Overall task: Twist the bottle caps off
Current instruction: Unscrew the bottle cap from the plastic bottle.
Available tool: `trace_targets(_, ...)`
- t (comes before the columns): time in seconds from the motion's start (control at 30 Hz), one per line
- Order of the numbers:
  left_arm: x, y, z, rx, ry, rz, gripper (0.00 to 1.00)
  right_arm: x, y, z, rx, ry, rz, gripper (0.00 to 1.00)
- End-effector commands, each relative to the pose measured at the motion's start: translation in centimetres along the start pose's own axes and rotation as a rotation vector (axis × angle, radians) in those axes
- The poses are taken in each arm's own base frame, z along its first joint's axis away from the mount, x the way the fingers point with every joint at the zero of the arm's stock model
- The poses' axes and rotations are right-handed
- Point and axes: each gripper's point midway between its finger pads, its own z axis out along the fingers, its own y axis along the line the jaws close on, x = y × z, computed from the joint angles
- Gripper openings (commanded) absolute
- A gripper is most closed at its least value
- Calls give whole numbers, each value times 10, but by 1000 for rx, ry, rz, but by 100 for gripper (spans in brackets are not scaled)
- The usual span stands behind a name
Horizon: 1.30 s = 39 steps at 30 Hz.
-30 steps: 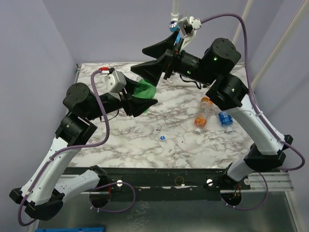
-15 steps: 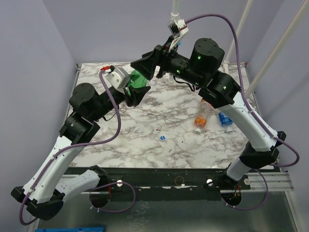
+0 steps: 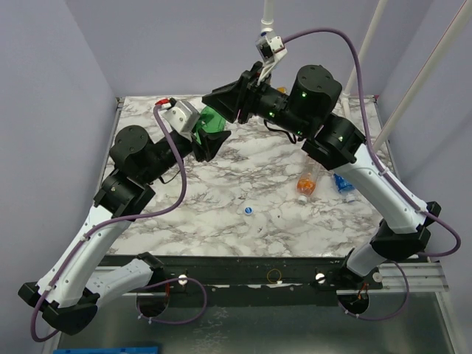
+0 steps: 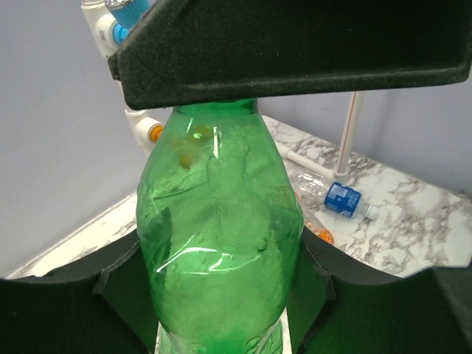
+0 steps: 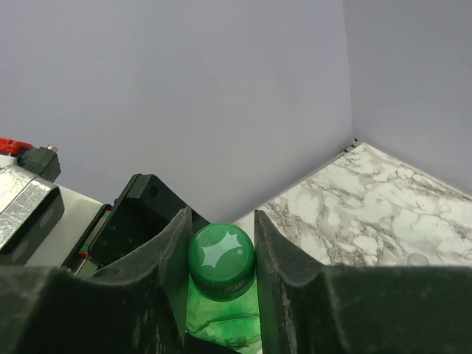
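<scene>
Since one second ago:
- The left gripper [image 3: 206, 141] has carried the green bottle [image 3: 214, 119] toward the far left of the marble table [image 3: 221, 228].
- The right gripper [image 3: 233, 99], then spread wide and up to the right of the bottle, has swung down-left onto the bottle's neck and drawn in.

Now:
- Left gripper [image 4: 221, 310] clamps the green bottle [image 4: 220, 243] by its lower body, off the table, neck pointing to the right gripper.
- The green cap [image 5: 220, 259] sits on the neck between the right gripper's [image 5: 220, 228] fingers [image 5: 175, 254], one pressed to each side.
- A loose cap [image 3: 249, 211] lies mid-table.
- The orange bottle [image 3: 310, 177] and the blue-labelled bottle [image 3: 343, 183] lie side by side further right.
</scene>
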Motion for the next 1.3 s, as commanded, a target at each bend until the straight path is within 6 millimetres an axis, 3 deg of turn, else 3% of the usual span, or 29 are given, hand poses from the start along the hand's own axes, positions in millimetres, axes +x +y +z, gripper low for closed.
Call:
trace_targets(0.0, -22, -40, -7, 198, -57, -103, 0, -31, 36, -17, -170, -82, -65, 1)
trace_targets(0.1, -35, -73, -18, 389, -58, -163, 0, -30, 68, -35, -364, -70, -115, 1)
trace_targets(0.23, -58, -113, -39, 637, -33, -270, 0, -27, 119, -79, -710, -95, -172, 1)
trace_targets(0.4, -76, -133, -56, 793, -1, -338, 0, -16, 149, -112, -998, -13, -177, 1)
trace_targets(0.6, -76, -137, -63, 829, 1, -326, 0, -8, 151, -124, -1106, 66, -159, 1)
trace_targets(0.8, -70, -138, -67, 840, -7, -277, 0, -15, 141, -117, -1038, 77, -141, 1)
trace_targets(0.87, -64, -134, -63, 810, -15, -240, 0, -24, 126, -97, -860, 52, -117, 44)
trace_targets(0.97, -48, -114, -48, 669, -30, -122, 0, -43, 90, -67, -550, -22, -90, 83)
trace_targets(1.0, -41, -103, -41, 594, -37, -77, 0, -44, 79, -60, -477, -25, -73, 91)
trace_targets(1.07, -27, -77, -28, 448, -51, 62, 0, -44, 63, -51, -380, -26, -49, 100)
trace_targets(1.27, -3, -5, -5, 83, -8, 262, 0, -22, 18, -28, -131, 53, 8, 100)
